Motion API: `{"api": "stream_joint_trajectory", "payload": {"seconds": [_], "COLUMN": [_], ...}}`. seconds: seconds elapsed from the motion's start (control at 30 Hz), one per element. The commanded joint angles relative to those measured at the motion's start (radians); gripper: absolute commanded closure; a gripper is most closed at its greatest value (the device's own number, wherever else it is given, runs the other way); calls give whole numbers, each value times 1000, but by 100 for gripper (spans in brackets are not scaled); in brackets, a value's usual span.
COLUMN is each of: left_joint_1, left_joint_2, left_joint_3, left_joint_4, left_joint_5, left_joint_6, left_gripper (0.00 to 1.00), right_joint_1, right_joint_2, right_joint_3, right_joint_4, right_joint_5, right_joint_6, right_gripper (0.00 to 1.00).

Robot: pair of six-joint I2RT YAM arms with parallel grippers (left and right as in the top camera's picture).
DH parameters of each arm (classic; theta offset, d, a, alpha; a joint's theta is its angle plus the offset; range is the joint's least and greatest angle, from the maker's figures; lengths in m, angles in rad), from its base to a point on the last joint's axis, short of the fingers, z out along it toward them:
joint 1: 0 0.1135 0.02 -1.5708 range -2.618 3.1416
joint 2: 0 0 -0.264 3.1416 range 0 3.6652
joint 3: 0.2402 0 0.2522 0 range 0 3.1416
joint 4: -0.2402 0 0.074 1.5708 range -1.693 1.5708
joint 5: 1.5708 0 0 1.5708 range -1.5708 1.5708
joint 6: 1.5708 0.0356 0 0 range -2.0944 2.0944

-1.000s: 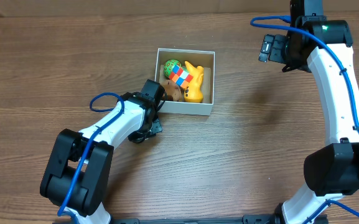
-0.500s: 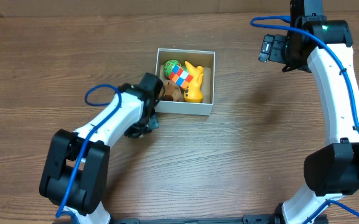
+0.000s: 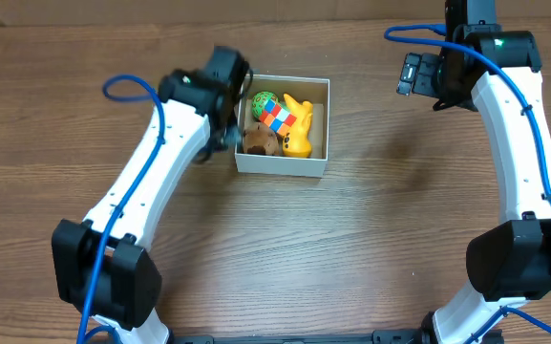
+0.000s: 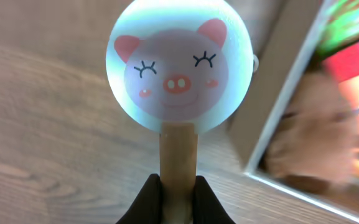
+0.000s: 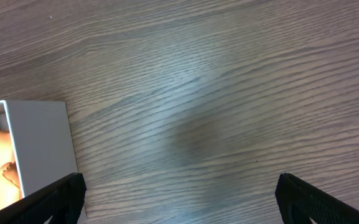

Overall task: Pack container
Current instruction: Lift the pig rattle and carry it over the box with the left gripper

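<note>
Left end effector pinches the pig-face toy by its stick; swung toward frame right, its head could clip the container wall.

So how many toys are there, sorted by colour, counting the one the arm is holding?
green ball: 1
multicoloured cube: 1
yellow toy: 1
brown toy: 1
pale pig-face toy on a stick: 1
Total: 5
</note>
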Motion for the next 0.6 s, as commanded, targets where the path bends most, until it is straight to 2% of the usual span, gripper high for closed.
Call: {"api": "stream_joint_trajectory", "payload": {"seconds": [0.0, 0.17, 0.57], "left_joint_1": [-18, -79, -242], "left_joint_2": [5, 5, 22], "left_joint_3": [129, 156, 146], "left_joint_4": [-14, 36, 207], "left_joint_5": [-6, 40, 41], "left_joint_6": [60, 68, 95], "left_gripper": [89, 89, 84], "right_joint_1": [-6, -6, -6], "right_joint_2": [-20, -20, -20], "right_joint_3": [19, 19, 19], "right_joint_4": [3, 3, 3], "right_joint_5": [7, 7, 8], "right_joint_6": [7, 7, 7], "right_gripper": [0, 0, 0]}}
